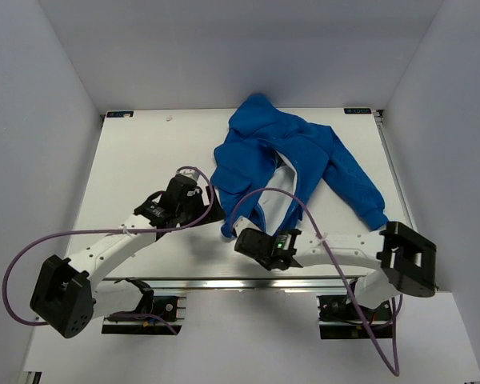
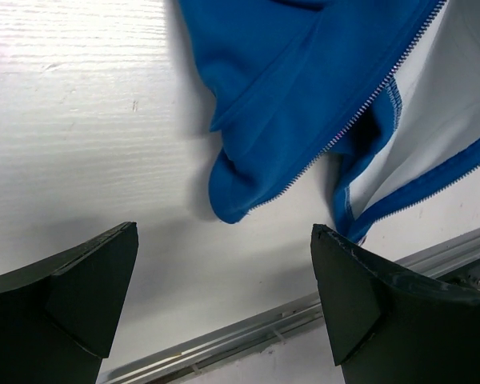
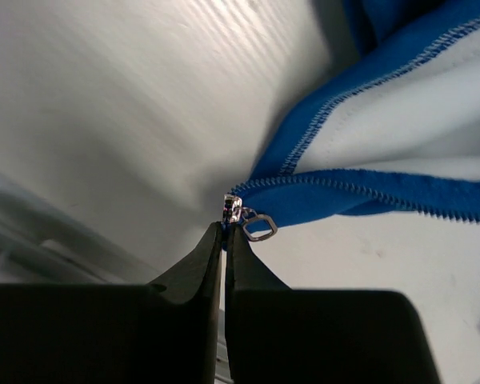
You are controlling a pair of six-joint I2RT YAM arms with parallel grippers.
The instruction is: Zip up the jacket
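The blue fleece jacket is spread on a white wood-grained table enclosed by pale walls. Its hem corner, at the zipper slider, is pinched by the closed right gripper. The left gripper is held wide open and empty, with the hem just ahead.

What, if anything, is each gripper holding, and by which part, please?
The right gripper pinches the jacket at its zipper slider, at the hem corner. The left gripper is open, holding nothing.
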